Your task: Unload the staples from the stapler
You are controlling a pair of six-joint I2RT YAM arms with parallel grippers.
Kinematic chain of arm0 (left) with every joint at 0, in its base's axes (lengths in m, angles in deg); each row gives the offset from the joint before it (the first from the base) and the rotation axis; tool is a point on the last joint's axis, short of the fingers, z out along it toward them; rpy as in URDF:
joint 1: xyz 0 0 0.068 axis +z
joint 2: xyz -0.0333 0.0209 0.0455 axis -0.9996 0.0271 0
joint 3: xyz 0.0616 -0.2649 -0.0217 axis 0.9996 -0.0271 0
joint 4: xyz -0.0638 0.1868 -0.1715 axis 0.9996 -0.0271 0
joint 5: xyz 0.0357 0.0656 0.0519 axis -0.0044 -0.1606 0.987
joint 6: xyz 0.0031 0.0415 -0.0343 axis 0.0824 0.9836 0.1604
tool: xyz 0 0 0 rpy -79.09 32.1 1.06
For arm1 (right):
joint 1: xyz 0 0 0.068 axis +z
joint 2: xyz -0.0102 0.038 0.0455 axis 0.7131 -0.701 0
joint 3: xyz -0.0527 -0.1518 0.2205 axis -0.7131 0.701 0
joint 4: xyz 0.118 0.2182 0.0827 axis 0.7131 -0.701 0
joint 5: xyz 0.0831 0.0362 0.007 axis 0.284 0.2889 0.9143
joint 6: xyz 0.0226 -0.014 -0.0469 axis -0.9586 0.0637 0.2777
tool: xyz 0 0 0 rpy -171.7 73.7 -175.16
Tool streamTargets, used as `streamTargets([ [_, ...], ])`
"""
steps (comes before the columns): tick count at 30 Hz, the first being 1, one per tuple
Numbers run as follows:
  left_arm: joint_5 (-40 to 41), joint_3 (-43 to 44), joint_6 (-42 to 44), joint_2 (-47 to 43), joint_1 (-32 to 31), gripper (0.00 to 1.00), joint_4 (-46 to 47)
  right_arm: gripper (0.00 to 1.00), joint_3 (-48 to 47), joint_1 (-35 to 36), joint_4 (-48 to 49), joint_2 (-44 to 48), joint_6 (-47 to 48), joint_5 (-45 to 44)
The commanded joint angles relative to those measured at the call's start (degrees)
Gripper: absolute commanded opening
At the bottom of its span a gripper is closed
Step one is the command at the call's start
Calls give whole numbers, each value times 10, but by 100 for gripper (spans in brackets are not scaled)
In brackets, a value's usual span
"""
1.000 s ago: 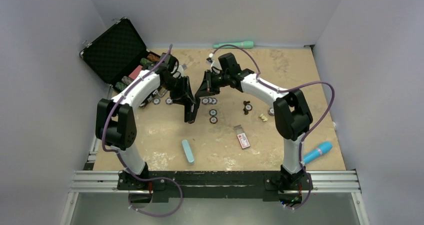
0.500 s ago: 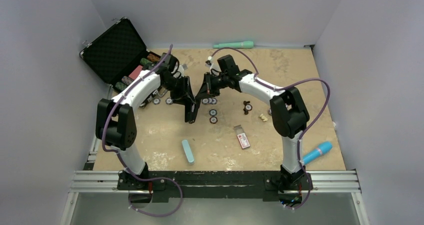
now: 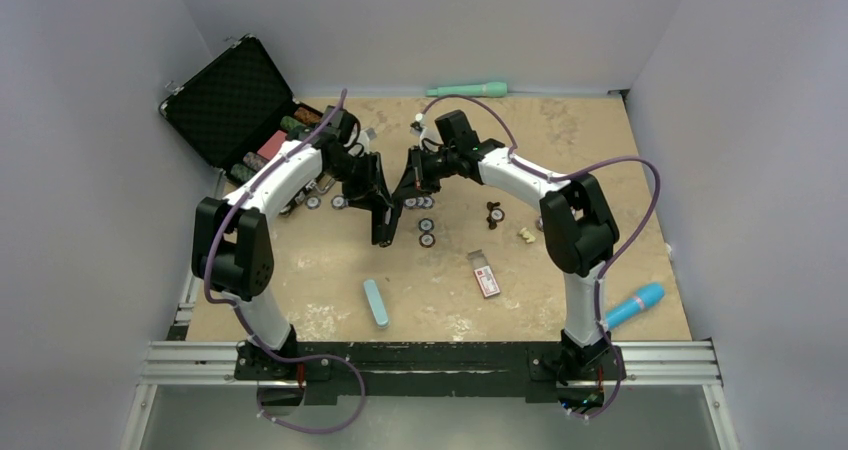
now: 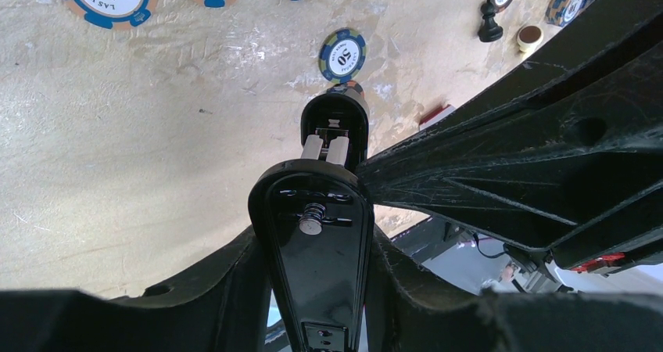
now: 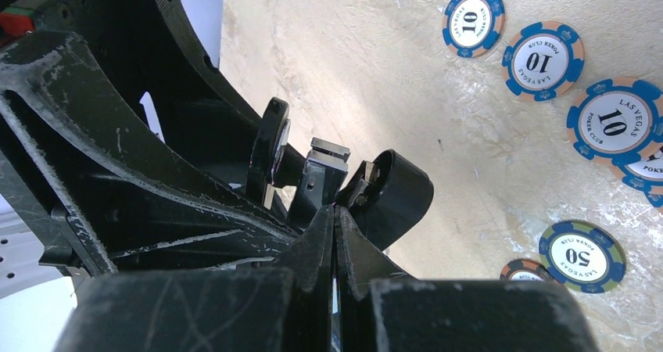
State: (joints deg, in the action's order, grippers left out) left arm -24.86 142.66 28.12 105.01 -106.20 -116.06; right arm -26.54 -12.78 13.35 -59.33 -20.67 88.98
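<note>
**Left gripper presents the opened stapler**

Clamped on the slim black stapler, it holds it above the sandy, scuffed table. The glossy plastic lid is swung open, baring a small coil spring and the silvery metal channel. The right gripper has its scratched fingers pressed to a thin slit at the channel's end. Whether the staples are pinched there, I cannot tell. This looks like the extraction step. The next move calls for a gentle, straight draw along the channel.

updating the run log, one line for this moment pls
left gripper: shut on stapler, lid open | right gripper: shut at its metal channel | staples: cannot tell
</note>
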Motion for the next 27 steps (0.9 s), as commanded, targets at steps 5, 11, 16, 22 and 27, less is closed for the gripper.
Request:
streamTargets([
  [5,-23,13,-16,-16,-3,0,20,0,5,-1,-10,0,29,13],
  [11,-19,-3,-22,-25,-4,0,28,0,12,-1,-14,2,35,12],
  [16,-17,-4,-25,-26,-5,0,30,0,23,-1,-23,4,44,12],
  [22,-12,-3,-33,-26,-5,0,28,0,31,1,-62,8,75,-13],
  [27,-7,-5,-43,-21,-5,0,29,0,52,7,-95,19,106,-40],
])
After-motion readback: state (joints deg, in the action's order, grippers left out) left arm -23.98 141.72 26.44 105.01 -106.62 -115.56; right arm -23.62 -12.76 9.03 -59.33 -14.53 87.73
